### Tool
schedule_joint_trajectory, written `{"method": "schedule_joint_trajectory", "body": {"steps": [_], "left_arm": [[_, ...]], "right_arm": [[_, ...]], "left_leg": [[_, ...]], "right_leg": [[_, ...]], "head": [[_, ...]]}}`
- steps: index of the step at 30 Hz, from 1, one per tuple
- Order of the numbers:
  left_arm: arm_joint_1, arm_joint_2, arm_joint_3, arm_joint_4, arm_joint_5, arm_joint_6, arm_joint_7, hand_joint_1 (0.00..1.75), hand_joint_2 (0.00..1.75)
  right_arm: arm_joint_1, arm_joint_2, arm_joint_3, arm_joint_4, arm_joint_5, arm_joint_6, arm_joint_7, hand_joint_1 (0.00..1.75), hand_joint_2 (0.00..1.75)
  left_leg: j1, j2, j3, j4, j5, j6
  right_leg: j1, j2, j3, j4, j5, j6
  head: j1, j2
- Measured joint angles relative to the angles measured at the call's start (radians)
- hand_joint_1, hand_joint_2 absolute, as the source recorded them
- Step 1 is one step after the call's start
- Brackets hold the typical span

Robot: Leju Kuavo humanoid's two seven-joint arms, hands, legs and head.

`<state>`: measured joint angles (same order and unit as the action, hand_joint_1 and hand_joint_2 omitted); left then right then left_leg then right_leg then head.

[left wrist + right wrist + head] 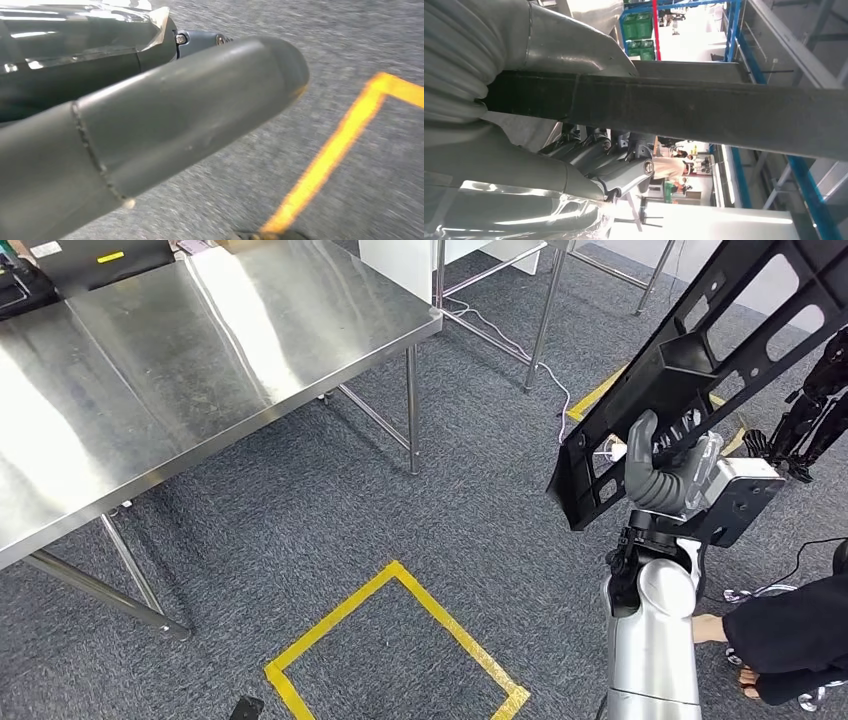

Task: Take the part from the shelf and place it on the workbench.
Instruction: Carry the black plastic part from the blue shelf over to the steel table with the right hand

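The part (700, 360) is a long black plastic frame with cut-outs, held slanting up to the right in the head view. My right hand (665, 470) grips it near its lower end, at the right of the scene. Close up, the part (704, 107) is a dark bar crossing between the thumb and fingers of my right hand (524, 165). The steel workbench (200, 350) stands at the upper left, well apart from the part. My left hand (150, 115) hangs over the grey carpet, thumb stretched out and nothing in it.
A yellow tape square (395, 640) marks the carpet between me and the workbench; its corner (330, 155) lies under my left hand. A person (790, 635) in dark clothing crouches at the lower right. A second metal table frame (545, 310) stands behind, with cables on the floor.
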<state>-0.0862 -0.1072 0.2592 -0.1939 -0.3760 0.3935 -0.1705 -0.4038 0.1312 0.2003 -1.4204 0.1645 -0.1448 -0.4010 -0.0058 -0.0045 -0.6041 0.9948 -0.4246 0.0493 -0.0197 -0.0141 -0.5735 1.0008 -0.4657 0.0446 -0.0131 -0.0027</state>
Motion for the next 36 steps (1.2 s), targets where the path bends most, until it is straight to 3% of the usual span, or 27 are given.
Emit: {"method": "schedule_joint_trajectory", "body": {"steps": [2, 4, 5, 6, 7, 9, 10, 11, 12, 15, 17, 20, 21, 22, 24, 25, 26, 28, 31, 32, 33, 35, 36], "left_arm": [[-0.008, -0.006, 0.013, -0.004, 0.025, -0.016, -0.076, 0.00, 0.00], [-0.021, -0.011, 0.036, -0.010, 0.060, -0.041, -0.164, 0.00, 0.00], [-0.029, -0.013, 0.048, -0.013, 0.074, -0.053, -0.198, 0.00, 0.00], [-0.035, -0.015, 0.060, -0.015, 0.085, -0.061, -0.223, 0.00, 0.00], [-0.040, -0.017, 0.069, -0.017, 0.091, -0.066, -0.235, 0.00, 0.00], [-0.047, -0.017, 0.084, -0.018, 0.095, -0.069, -0.243, 0.00, 0.00], [-0.050, -0.017, 0.090, -0.019, 0.095, -0.070, -0.244, 0.00, 0.00], [-0.052, -0.015, 0.094, -0.020, 0.096, -0.070, -0.246, 0.00, 0.00], [-0.053, -0.015, 0.098, -0.020, 0.096, -0.071, -0.248, 0.00, 0.00], [-0.053, -0.017, 0.106, -0.023, 0.099, -0.074, -0.259, 0.00, 0.00], [-0.057, -0.018, 0.114, -0.027, 0.104, -0.088, -0.293, 0.00, 0.00], [-0.072, -0.020, 0.121, -0.036, 0.113, -0.127, -0.388, 0.00, 0.00], [-0.078, -0.021, 0.122, -0.040, 0.116, -0.143, -0.421, 0.00, 0.00], [-0.086, -0.023, 0.123, -0.045, 0.118, -0.159, -0.451, 0.00, 0.00], [-0.104, -0.026, 0.123, -0.057, 0.121, -0.186, -0.499, 0.00, 0.00], [-0.112, -0.028, 0.123, -0.062, 0.122, -0.196, -0.514, 0.00, 0.00], [-0.120, -0.028, 0.123, -0.067, 0.123, -0.203, -0.523, 0.00, 0.00], [-0.129, -0.031, 0.123, -0.081, 0.126, -0.214, -0.530, 0.00, 0.00], [-0.137, -0.034, 0.125, -0.104, 0.144, -0.244, -0.533, 0.00, 0.00], [-0.141, -0.035, 0.128, -0.108, 0.157, -0.264, -0.533, 0.00, 0.00], [-0.143, -0.037, 0.132, -0.110, 0.168, -0.286, -0.534, 0.00, 0.00], [-0.145, -0.041, 0.139, -0.111, 0.185, -0.320, -0.533, 0.00, 0.00], [-0.142, -0.043, 0.140, -0.112, 0.189, -0.328, -0.533, 0.00, 0.00]], "right_arm": [[-0.012, 0.003, 0.000, 0.009, 0.000, 0.006, -0.007, 1.75, 1.75], [-0.020, 0.003, 0.000, 0.022, 0.000, 0.011, -0.011, 1.75, 1.75], [-0.021, 0.003, 0.000, 0.029, 0.000, 0.012, -0.012, 1.75, 1.75], [-0.021, 0.003, 0.000, 0.036, 0.000, 0.013, -0.014, 1.75, 1.75], [-0.021, 0.003, 0.000, 0.043, 0.000, 0.013, -0.015, 1.75, 1.75], [-0.023, 0.003, 0.000, 0.052, -0.001, 0.014, -0.019, 1.75, 1.75], [-0.025, 0.004, 0.000, 0.056, -0.001, 0.015, -0.020, 1.75, 1.75], [-0.027, 0.004, 0.001, 0.060, -0.001, 0.016, -0.021, 1.75, 1.75], [-0.027, 0.005, 0.001, 0.063, -0.002, 0.016, -0.021, 1.75, 1.75], [-0.028, 0.007, 0.000, 0.070, -0.003, 0.017, -0.023, 1.75, 1.75], [-0.033, 0.008, 0.000, 0.071, -0.003, 0.018, -0.024, 1.75, 1.75], [-0.038, 0.008, 0.000, 0.077, -0.007, 0.020, -0.025, 1.75, 1.75], [-0.039, 0.008, 0.000, 0.080, -0.008, 0.021, -0.026, 1.75, 1.75], [-0.039, 0.009, 0.000, 0.083, -0.010, 0.022, -0.027, 1.75, 1.75], [-0.044, 0.010, 0.000, 0.085, -0.013, 0.024, -0.030, 1.75, 1.75], [-0.048, 0.011, 0.001, 0.087, -0.015, 0.026, -0.032, 1.75, 1.75], [-0.053, 0.011, 0.001, 0.088, -0.018, 0.028, -0.034, 1.75, 1.75], [-0.058, 0.010, 0.002, 0.093, -0.022, 0.031, -0.038, 1.75, 1.75], [-0.061, 0.009, 0.003, 0.097, -0.030, 0.031, -0.041, 1.75, 1.75], [-0.065, 0.008, 0.004, 0.098, -0.032, 0.032, -0.041, 1.75, 1.75], [-0.068, 0.006, 0.006, 0.099, -0.034, 0.032, -0.041, 1.75, 1.75], [-0.072, 0.003, 0.008, 0.100, -0.036, 0.033, -0.038, 1.75, 1.75], [-0.071, 0.002, 0.010, 0.101, -0.037, 0.033, -0.036, 1.75, 1.75]], "left_leg": [[0.010, 0.000, 0.015, -0.022, 0.010, 0.007], [0.013, -0.003, 0.018, -0.025, 0.009, 0.007], [0.015, -0.005, 0.018, -0.024, 0.007, 0.005], [0.019, -0.008, 0.020, -0.023, 0.004, 0.000], [0.024, -0.011, 0.022, -0.019, 0.000, -0.008], [0.037, -0.016, 0.025, -0.003, -0.016, -0.031], [0.040, -0.017, 0.023, 0.009, -0.026, -0.044], [0.040, -0.018, 0.020, 0.017, -0.033, -0.055], [0.039, -0.018, 0.019, 0.021, -0.038, -0.062], [0.045, -0.015, 0.017, 0.029, -0.046, -0.069], [0.046, -0.004, -0.019, 0.101, -0.074, -0.071], [0.040, 0.001, -0.145, 0.296, -0.120, -0.062], [0.037, 0.001, -0.175, 0.323, -0.109, -0.055], [0.031, 0.001, -0.187, 0.312, -0.080, -0.044], [0.014, 0.000, -0.156, 0.196, 0.012, -0.010], [0.005, 0.002, -0.131, 0.141, 0.044, 0.011], [-0.006, 0.003, -0.110, 0.098, 0.060, 0.028], [-0.022, 0.005, -0.078, 0.052, 0.051, 0.049], [-0.023, 0.000, -0.006, -0.030, 0.038, 0.058], [-0.018, -0.001, 0.017, -0.045, 0.035, 0.058], [-0.013, -0.002, 0.033, -0.054, 0.028, 0.054], [-0.003, -0.005, 0.059, -0.057, 0.007, 0.042], [0.002, -0.007, 0.074, -0.057, -0.006, 0.032]], "right_leg": [[0.002, 0.005, -0.034, 0.064, -0.028, -0.004], [-0.003, 0.010, -0.102, 0.194, -0.074, -0.008], [-0.007, 0.011, -0.133, 0.246, -0.087, -0.004], [-0.012, 0.011, -0.147, 0.264, -0.085, 0.004], [-0.019, 0.010, -0.139, 0.240, -0.067, 0.017], [-0.032, 0.012, -0.080, 0.116, -0.011, 0.047], [-0.035, 0.015, -0.054, 0.063, 0.006, 0.051], [-0.036, 0.018, -0.039, 0.035, 0.012, 0.048], [-0.033, 0.020, -0.037, 0.033, 0.007, 0.037], [-0.028, 0.023, -0.032, 0.036, -0.002, 0.009], [-0.025, 0.024, -0.020, 0.035, -0.011, -0.007], [-0.009, 0.023, 0.000, 0.035, -0.028, -0.029], [-0.002, 0.023, 0.008, 0.035, -0.036, -0.035], [0.005, 0.023, 0.019, 0.034, -0.045, -0.038], [0.014, 0.024, 0.041, 0.031, -0.063, -0.044], [0.018, 0.025, 0.052, 0.027, -0.070, -0.044], [0.015, 0.025, 0.060, 0.021, -0.075, -0.043], [0.010, 0.025, 0.074, 0.007, -0.072, -0.029], [0.009, 0.020, 0.066, 0.044, -0.049, 0.000], [0.009, 0.019, 0.039, 0.091, -0.045, 0.004], [0.007, 0.019, -0.005, 0.151, -0.051, 0.000], [0.003, 0.019, -0.098, 0.251, -0.090, 0.001], [-0.002, 0.019, -0.133, 0.267, -0.114, 0.004]], "head": [[0.002, 0.000], [0.003, 0.000], [0.003, 0.000], [0.003, 0.000], [0.003, 0.000], [0.004, 0.000], [0.007, 0.000], [0.008, 0.000], [0.009, 0.000], [0.005, 0.000], [0.002, 0.000], [-0.001, 0.000], [0.000, 0.000], [-0.001, 0.000], [0.000, 0.000], [0.007, 0.000], [0.012, 0.000], [0.012, 0.000], [-0.004, 0.000], [-0.005, 0.000], [-0.005, 0.000], [-0.003, 0.000], [-0.003, 0.000]]}}
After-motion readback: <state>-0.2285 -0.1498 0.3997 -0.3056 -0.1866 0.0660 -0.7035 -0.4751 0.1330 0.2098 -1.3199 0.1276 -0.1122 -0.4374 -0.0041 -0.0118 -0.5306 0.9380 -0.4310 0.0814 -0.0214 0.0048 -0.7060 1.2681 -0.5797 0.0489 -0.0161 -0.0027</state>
